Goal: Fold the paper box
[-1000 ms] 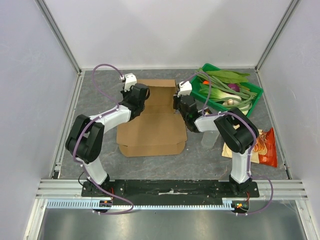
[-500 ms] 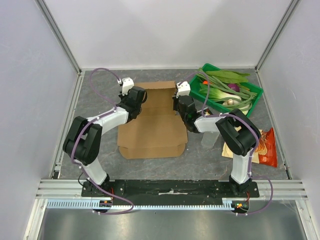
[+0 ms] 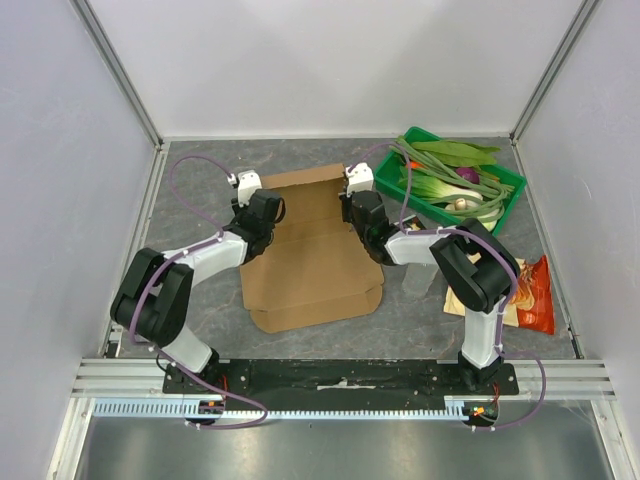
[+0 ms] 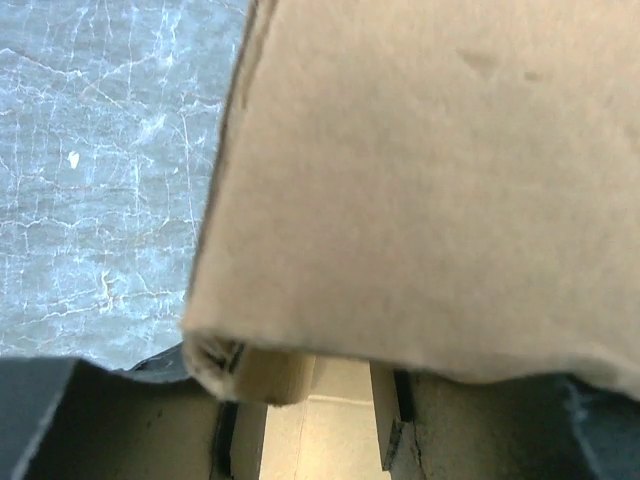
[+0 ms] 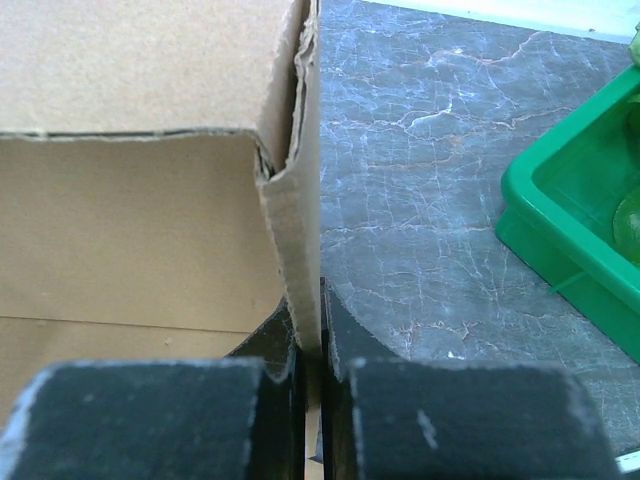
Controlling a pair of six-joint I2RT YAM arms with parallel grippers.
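Observation:
The paper box point(image 3: 315, 265), a brown cardboard blank, lies in the middle of the table, turned slightly askew, with its side walls partly raised. My right gripper point(image 3: 358, 212) is shut on the box's upright right wall point(image 5: 295, 240), which runs straight down between the pads point(image 5: 312, 345). My left gripper point(image 3: 266, 213) sits at the box's left edge. In the left wrist view a cardboard flap point(image 4: 430, 180) fills the frame and hides most of the fingers. I cannot tell whether they hold it.
A green tray point(image 3: 508, 186) of leafy vegetables point(image 3: 450, 170) stands at the back right, close to the right gripper; its corner shows in the right wrist view point(image 5: 560, 220). A clear cup point(image 3: 418, 278) and an orange snack bag point(image 3: 532, 295) lie right of the box. White walls enclose the table.
The left gripper has moved toward the near edge. The box has shifted with it and turned, so its near edge now slants.

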